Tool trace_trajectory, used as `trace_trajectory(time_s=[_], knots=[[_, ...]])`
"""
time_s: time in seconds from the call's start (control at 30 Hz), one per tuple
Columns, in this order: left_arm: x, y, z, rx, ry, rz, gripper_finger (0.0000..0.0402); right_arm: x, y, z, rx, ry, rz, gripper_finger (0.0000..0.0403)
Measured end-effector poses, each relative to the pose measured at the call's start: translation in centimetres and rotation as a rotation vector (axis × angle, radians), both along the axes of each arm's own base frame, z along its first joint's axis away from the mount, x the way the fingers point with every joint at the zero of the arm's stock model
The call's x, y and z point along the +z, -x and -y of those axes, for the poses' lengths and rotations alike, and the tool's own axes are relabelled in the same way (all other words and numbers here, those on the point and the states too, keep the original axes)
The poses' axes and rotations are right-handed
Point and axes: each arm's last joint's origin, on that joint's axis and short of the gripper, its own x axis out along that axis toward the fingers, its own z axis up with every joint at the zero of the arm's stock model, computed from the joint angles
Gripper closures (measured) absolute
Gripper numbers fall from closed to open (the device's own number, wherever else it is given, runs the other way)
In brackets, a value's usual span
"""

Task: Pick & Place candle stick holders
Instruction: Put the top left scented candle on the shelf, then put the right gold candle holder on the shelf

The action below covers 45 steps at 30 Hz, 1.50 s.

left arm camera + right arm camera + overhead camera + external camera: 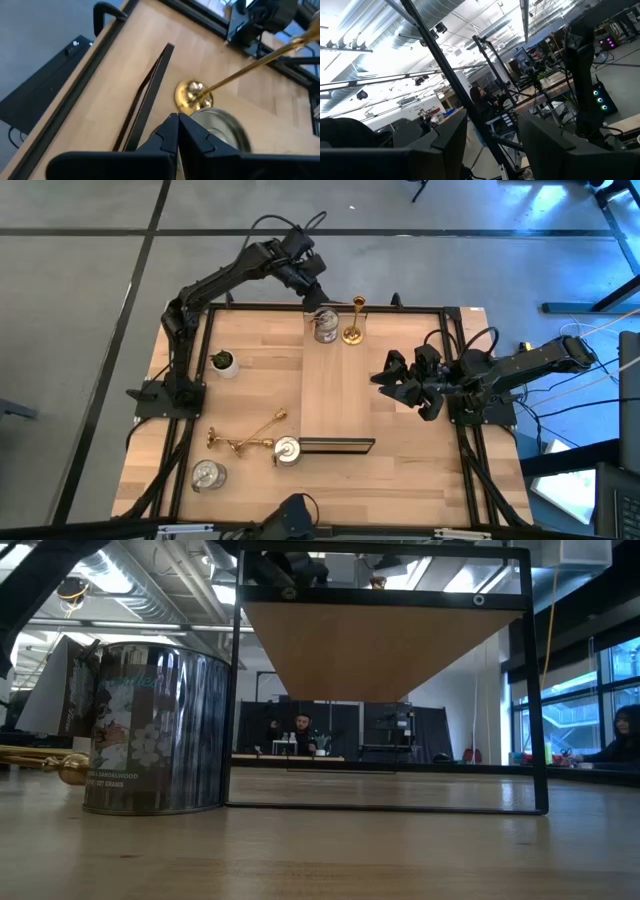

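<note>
On wooden board [338,385], silver cup holder [325,327], upright gold holder [353,320]

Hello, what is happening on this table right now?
A two-arm robot is sorting candle stick holders. The left claw, shut and empty, hangs over a silvery cup beside an upright gold stick on the wooden board. The right claw waits open, holding nothing. Two gold sticks and two silvery cups remain off the board.

Center of the wooden board [340,395] lies open; its upper end is blocked by a silver cup [325,328] and upright gold stick [353,320].
</note>
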Motion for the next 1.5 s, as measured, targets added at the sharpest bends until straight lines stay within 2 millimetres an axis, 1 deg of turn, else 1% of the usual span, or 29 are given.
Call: trace_trajectory(time_s=[0.13,0.3,0.5,0.57,0.67,0.73,0.83,0.97,1.07,1.17,1.27,1.4,1.5], knots=[[-1.2,-1.0,0.1,-0.018,0.017,-0.024,0.04,0.0,0.0,0.0,0.0,0.0,0.001,0.0222],[-1.7,-1.6,0.3,-0.026,0.005,-0.032,0.04,0.0,0.0,0.0,0.0,-0.001,0.004,0.0222],[-1.7,-1.5,0.3,-0.022,-0.007,-0.042,0.04,0.0,0.0,0.0,0.001,-0.001,0.004,0.0222],[-1.7,-1.4,0.1,0.008,-0.051,-0.071,0.04,0.0,0.0,0.0,0.0,-0.001,0.004,0.0222],[-0.5,-0.4,-0.4,0.093,-0.155,-0.095,0.04,0.0,0.0,0.0,0.001,-0.001,0.003,0.0222],[1.2,0.7,-0.7,0.144,-0.198,-0.046,0.04,0.0,0.0,0.0,0.004,-0.008,-0.002,0.0222],[4.4,2.7,-0.4,0.173,-0.211,0.076,0.04,0.0,0.0,-0.1,0.008,-0.016,-0.007,0.0222],[7.7,5.0,1.9,0.113,-0.155,0.18,0.04,0.0,0.1,-0.2,-0.029,-0.034,-0.007,0.0222],[9.0,6.3,4.4,0.006,-0.056,0.197,0.04,0.1,0.2,-0.3,-0.082,-0.08,-0.003,0.0222],[9.3,7.3,7.5,-0.106,0.029,0.129,0.04,0.1,0.2,-0.4,-0.113,-0.122,-0.014,0.0222],[9.1,7.7,10.5,-0.199,0.061,0.025,0.04,0.0,0.3,-0.5,-0.112,-0.132,-0.02,0.0221],[8.9,8.0,14.1,-0.233,0.039,-0.124,0.04,0.0,0.3,-0.6,-0.084,-0.129,-0.023,0.0221],[9.2,7.7,16.5,-0.232,0.01,-0.163,0.04,0.0,0.2,-0.7,-0.073,-0.151,-0.028,0.0221]])
